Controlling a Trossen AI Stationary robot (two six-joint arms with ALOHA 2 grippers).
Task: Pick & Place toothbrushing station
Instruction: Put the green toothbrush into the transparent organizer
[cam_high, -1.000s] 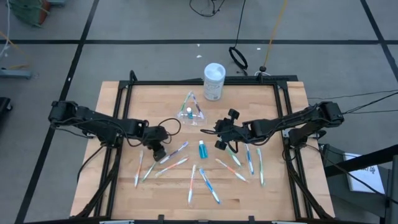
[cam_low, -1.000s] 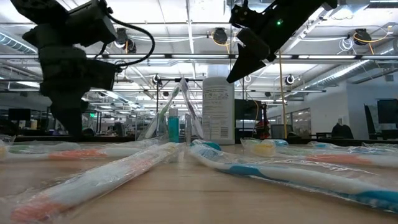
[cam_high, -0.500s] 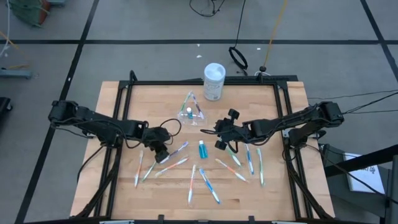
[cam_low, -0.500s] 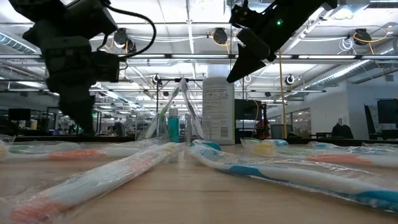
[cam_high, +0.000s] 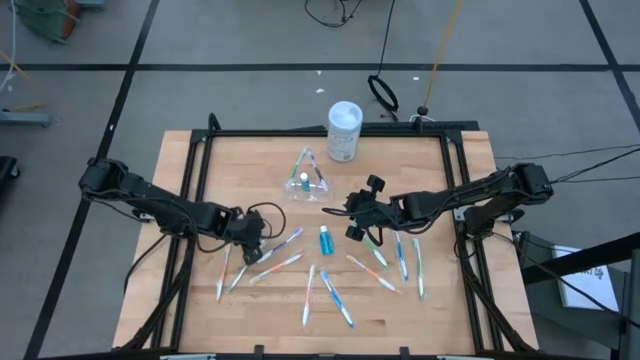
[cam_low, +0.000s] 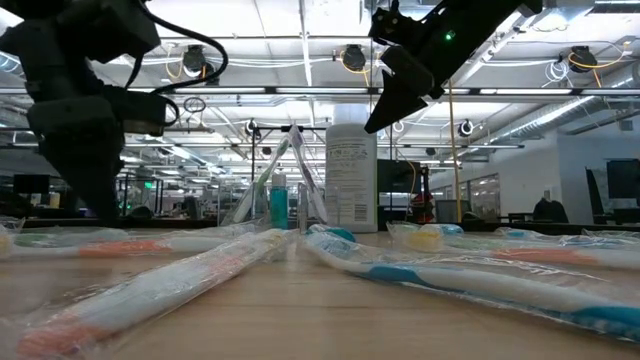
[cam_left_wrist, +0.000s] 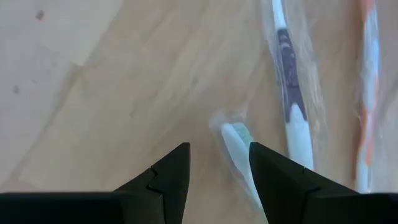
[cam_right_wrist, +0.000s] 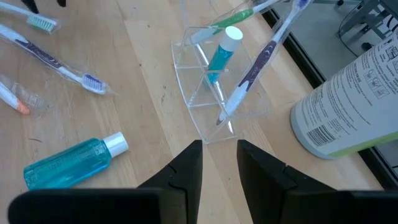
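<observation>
A clear plastic cup stands on its base at the table's middle, far side. It holds a blue toothpaste tube and two toothbrushes. A second blue tube lies flat. Several wrapped toothbrushes lie scattered on the near half. My left gripper hangs open, pointing down over a green-headed toothbrush, whose head lies below the gap beside one finger; I cannot tell whether it touches. My right gripper hovers above the table near the cup, open by a narrow gap with nothing in it.
A tall white cylindrical container stands at the far edge behind the cup. A black frame runs round the wooden table top. More wrapped toothbrushes lie under and near my right arm.
My left gripper has swung a little toward the table's left edge and has turned about as it went. It has stayed open. My right arm and the things on the table have kept still.
</observation>
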